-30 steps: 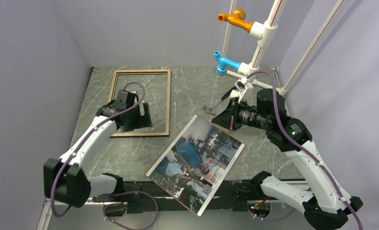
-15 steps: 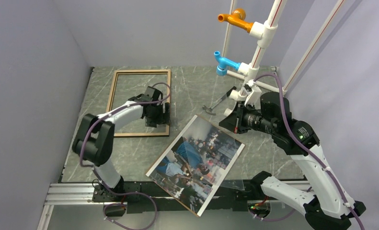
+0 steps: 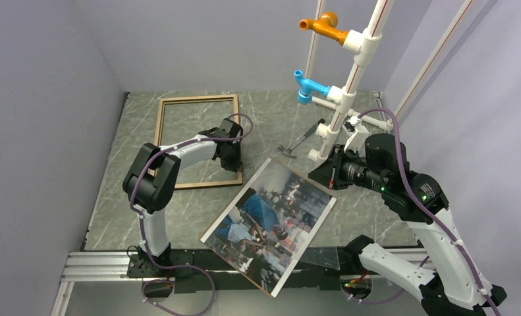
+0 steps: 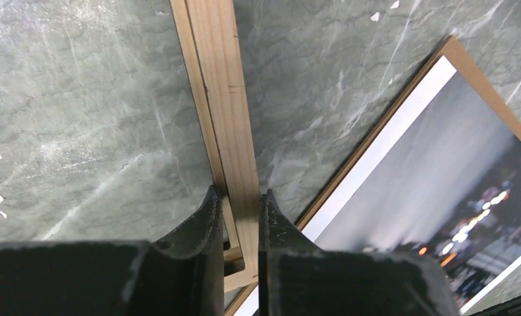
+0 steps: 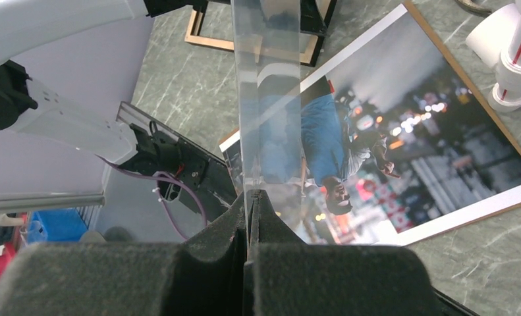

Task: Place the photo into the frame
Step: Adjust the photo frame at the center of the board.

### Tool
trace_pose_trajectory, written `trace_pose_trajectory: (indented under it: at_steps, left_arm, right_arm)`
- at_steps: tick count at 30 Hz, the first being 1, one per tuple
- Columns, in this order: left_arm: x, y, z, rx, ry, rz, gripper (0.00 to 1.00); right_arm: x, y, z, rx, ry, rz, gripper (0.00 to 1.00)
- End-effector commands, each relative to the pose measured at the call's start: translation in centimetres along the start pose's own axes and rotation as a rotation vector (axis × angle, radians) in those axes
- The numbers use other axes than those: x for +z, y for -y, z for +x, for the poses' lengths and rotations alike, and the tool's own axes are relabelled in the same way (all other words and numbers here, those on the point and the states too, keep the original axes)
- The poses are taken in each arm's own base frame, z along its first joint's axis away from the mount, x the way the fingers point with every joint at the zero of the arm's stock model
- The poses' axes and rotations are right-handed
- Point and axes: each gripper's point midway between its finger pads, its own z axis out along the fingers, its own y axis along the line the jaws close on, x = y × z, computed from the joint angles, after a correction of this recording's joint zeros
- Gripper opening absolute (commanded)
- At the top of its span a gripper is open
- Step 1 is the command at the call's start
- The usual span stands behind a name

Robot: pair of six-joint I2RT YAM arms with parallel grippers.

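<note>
Two clamped claws: left claw [image 4: 239, 197] on a rail of the thin brown wooden rectangular frame [image 4: 221, 79], right claw [image 5: 251, 197] pinching a clear transparent sheet [image 5: 267, 79] over the large colour street photo [image 3: 271, 214].

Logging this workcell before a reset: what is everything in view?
thin-railed rectangular brown wood frame: one, brown, flat on the table's far left.
large colour photo of a street crowd: one, multicoloured, table centre, face up.
flat brown backing board: one, brown, under the photo, only edges showing.
clear rigid sheet: one, transparent, held above the photo.
white pipe stand: one, white, with orange fitting and blue fitting, far right.
small metal tool: one, grey, near the stand's foot.
marbled table: one, grey-green.
left gripper: one, black, jaws shut on a frame rail.
right gripper: one, black, jaws shut on the clear sheet.
</note>
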Motion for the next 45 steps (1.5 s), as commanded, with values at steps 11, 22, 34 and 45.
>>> trace_pose_trajectory:
  at_steps: [11, 22, 34, 45]
  left_arm:
    - [1.1, 3.0, 1.9, 0.009, -0.047, 0.039, 0.00]
    - [0.3, 1.3, 1.0, -0.087, -0.003, -0.077, 0.00]
    - [-0.7, 1.3, 0.9, -0.196, 0.033, -0.070, 0.00]
    - [-1.6, 0.5, 1.3, -0.231, 0.079, -0.081, 0.00]
  right_arm:
    - [0.1, 0.2, -0.4, 0.007, 0.029, 0.013, 0.00]
    - [0.9, 0.7, 0.1, 0.016, 0.014, 0.015, 0.00]
    - [1.3, 0.8, 0.4, 0.020, 0.007, 0.014, 0.00]
    - [1.6, 0.8, 0.6, 0.024, 0.005, 0.005, 0.00]
